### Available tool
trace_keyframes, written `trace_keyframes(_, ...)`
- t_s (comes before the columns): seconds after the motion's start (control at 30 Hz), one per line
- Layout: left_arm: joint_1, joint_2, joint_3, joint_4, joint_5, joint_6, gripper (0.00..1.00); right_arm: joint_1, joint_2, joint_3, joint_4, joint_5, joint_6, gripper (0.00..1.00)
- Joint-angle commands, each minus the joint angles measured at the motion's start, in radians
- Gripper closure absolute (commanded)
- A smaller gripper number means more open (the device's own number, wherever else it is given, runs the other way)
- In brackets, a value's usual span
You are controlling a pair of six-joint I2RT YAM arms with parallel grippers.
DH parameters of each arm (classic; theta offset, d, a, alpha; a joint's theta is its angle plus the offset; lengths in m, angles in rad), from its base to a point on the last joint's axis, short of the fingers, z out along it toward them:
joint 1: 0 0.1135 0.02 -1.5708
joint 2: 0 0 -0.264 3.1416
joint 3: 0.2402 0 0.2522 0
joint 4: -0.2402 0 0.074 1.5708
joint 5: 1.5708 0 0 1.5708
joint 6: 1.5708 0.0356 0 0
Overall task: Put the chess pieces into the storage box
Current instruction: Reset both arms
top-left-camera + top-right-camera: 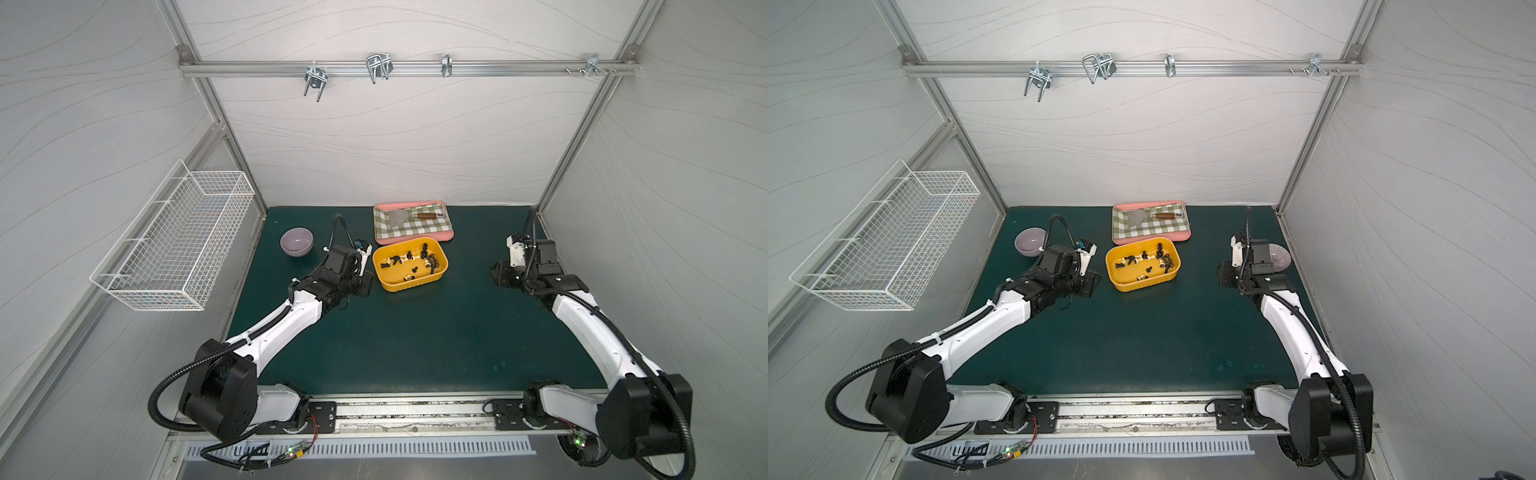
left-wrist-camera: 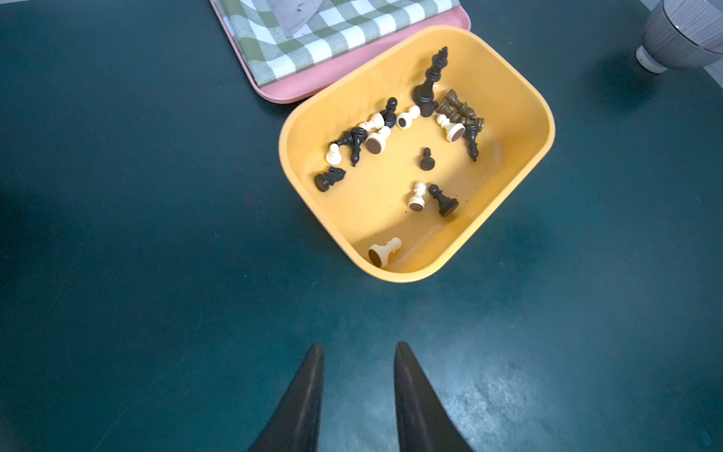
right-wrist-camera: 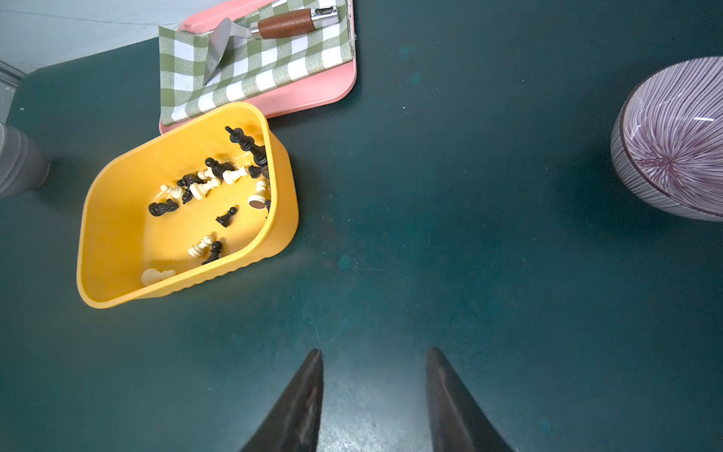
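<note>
The storage box [image 1: 386, 283] [image 1: 1121, 279] is a shallow yellow tub at the back middle of the green mat. Several black, brown and cream chess pieces [image 1: 415, 258] [image 2: 426, 90] [image 3: 203, 188] lie inside it, most toppled along its far side. No piece shows on the mat. My left gripper [image 2: 360, 346] hangs over bare mat just left of the box [image 2: 508, 129], open with nothing between its fingers. My right gripper [image 3: 373, 349] is over bare mat well to the right of the box [image 3: 117, 219], also open and holding nothing.
A pink tray [image 1: 415, 240] with a green checked cloth and a spatula [image 1: 419, 216] touches the box's far side. A purple bowl [image 1: 296, 241] stands at the back left, a striped bowl [image 1: 1277, 251] [image 3: 673, 141] behind the right arm. A white wire basket [image 1: 174, 241] hangs on the left wall.
</note>
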Motion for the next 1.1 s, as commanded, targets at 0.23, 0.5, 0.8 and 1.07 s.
trace_keyframes(0.23,0.066,-0.239,-0.103,0.027,-0.161,-0.07,0.67,-0.021,-0.084,-0.076,0.064,-0.002,0.01,0.53)
trace_keyframes(0.5,0.136,-0.391,-0.251,0.108,-0.262,-0.105,0.66,-0.023,-0.114,-0.112,0.101,0.023,0.0,0.47)
trace_keyframes(0.8,0.216,-0.429,-0.316,0.139,-0.369,-0.117,0.63,-0.025,-0.153,-0.243,0.286,0.088,-0.029,0.37)
trace_keyframes(1.07,0.248,-0.414,-0.414,0.271,-0.449,-0.146,0.02,-0.024,-0.129,-0.318,0.433,0.094,-0.033,0.01)
